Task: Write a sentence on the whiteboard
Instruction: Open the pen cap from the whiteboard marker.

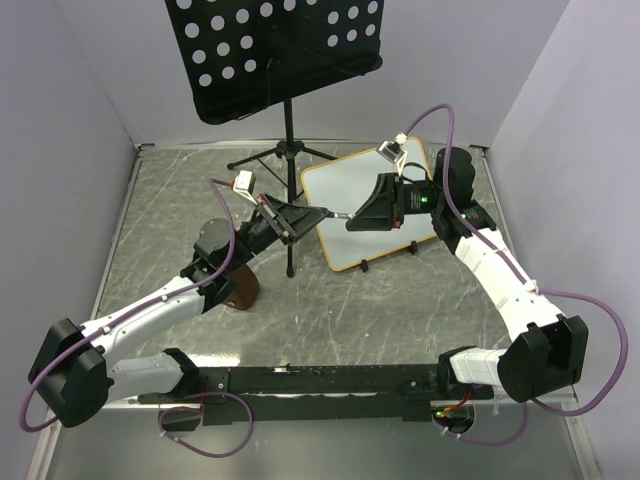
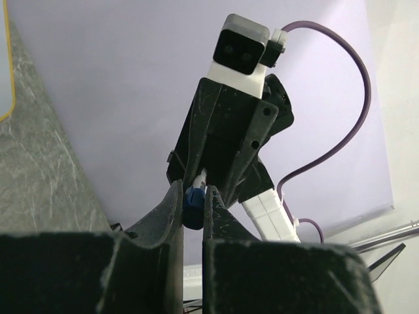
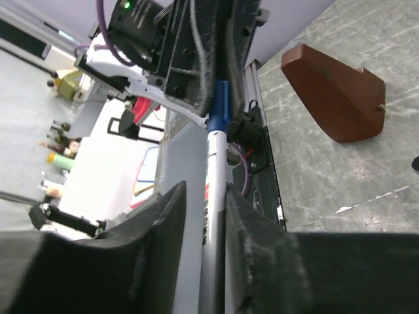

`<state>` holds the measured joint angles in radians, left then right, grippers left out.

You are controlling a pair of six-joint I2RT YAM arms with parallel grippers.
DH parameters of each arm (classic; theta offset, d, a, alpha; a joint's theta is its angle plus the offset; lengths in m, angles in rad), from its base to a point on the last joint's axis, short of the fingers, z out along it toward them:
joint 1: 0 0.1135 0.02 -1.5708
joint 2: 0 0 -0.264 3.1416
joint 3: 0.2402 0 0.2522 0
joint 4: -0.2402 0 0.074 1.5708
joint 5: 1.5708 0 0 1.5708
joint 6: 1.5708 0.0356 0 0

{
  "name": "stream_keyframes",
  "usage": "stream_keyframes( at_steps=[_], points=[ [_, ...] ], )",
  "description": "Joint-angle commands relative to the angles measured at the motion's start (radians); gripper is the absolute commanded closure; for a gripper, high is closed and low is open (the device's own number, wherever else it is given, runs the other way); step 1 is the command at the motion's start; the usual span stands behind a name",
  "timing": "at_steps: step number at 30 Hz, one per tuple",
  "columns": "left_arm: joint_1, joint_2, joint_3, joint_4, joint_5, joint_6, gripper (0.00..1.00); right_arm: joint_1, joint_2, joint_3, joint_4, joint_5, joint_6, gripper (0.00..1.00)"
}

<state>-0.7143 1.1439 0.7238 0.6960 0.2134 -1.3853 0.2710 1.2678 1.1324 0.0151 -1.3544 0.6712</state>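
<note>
Down at the near edge sit both arm bases; just beyond them, a brown wedge block (image 1: 243, 288) rests on the surface (image 1: 400, 300). Mid-scene now: left pincer (image 1: 322, 212) pressed tight on the blue cap (image 2: 192, 199), right pincer (image 1: 354, 222) slightly open around the marker's barrel. Whiteboard (image 1: 340, 185) right beneath, blank, no sentence yet. Danger, I'd say: a crooked pull, the barrel slips and drops onto the board. Music stand (image 1: 270, 60) looms behind.

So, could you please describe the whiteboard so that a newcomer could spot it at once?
On the grey table, look right of the black music stand. The whiteboard sits there, the only white panel, with rounded corners and a thin orange frame.
</note>
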Motion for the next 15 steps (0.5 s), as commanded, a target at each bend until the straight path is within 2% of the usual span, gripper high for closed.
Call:
stream_keyframes(
  at_steps=[1, 7, 10, 11, 12, 15],
  points=[
    [0.012, 0.013, 0.022, 0.017, 0.058, -0.008, 0.99, 0.02, -0.004, 0.07, -0.01, -0.069, -0.055, 0.58],
    [0.012, 0.01, 0.022, 0.016, 0.064, -0.008, 0.99, 0.034, -0.004, 0.075, -0.05, -0.074, -0.076, 0.62],
    [0.012, 0.014, 0.025, 0.019, 0.069, -0.008, 0.99, 0.043, -0.002, 0.082, -0.07, -0.077, -0.091, 0.74],
    [0.013, 0.013, 0.025, 0.022, 0.067, -0.009, 0.99, 0.045, 0.002, 0.084, -0.075, -0.078, -0.093, 0.91],
    [0.013, 0.013, 0.023, 0.022, 0.067, -0.008, 0.99, 0.048, 0.002, 0.084, -0.076, -0.081, -0.093, 1.0],
    [0.018, -0.007, 0.016, 0.026, 0.058, 0.005, 0.99, 0.045, 0.001, 0.093, -0.115, -0.106, -0.12, 1.0]
  ],
)
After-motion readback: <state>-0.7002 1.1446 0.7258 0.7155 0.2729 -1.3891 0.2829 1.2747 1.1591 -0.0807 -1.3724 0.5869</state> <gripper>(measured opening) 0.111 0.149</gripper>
